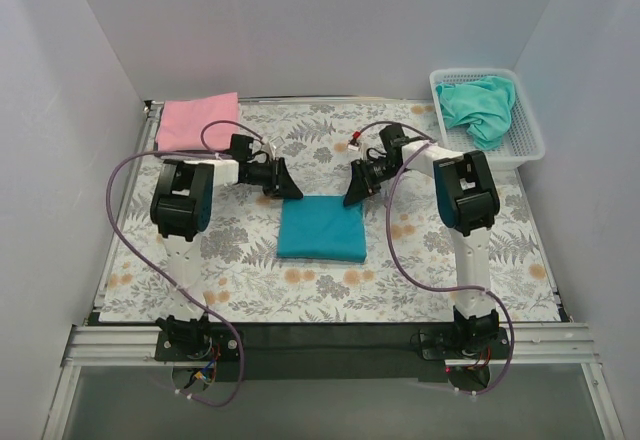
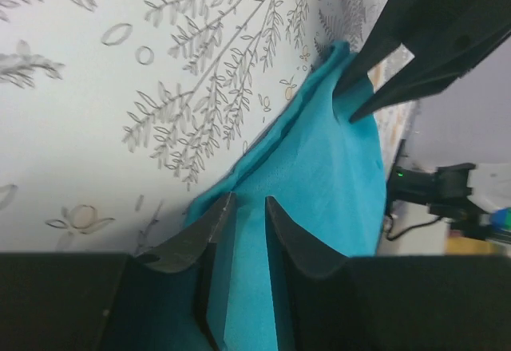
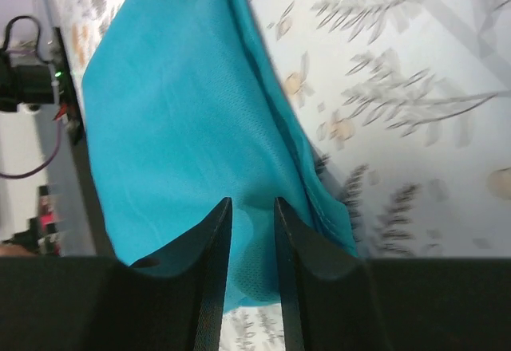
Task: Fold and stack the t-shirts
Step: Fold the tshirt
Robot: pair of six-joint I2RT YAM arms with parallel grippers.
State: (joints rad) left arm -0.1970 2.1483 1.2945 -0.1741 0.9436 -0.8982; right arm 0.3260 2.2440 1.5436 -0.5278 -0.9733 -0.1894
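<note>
The deep teal-blue t-shirt [image 1: 320, 228] lies folded into a square at the table's middle. My left gripper [image 1: 288, 192] is at its far left corner and my right gripper [image 1: 352, 198] is at its far right corner. In the left wrist view the jaws [image 2: 247, 201] stand narrowly apart with teal cloth [image 2: 319, 175] between them. In the right wrist view the jaws [image 3: 252, 203] pinch a puckered fold of the same shirt [image 3: 176, 112]. The pink t-shirt [image 1: 198, 120] lies folded at the back left. The aqua-green t-shirt [image 1: 480, 105] is crumpled in the basket.
A white mesh basket [image 1: 530, 140] stands at the back right corner. The grey floral covering [image 1: 200, 260] spreads over the table. White walls close in the left, back and right sides. Purple cables loop beside both arms.
</note>
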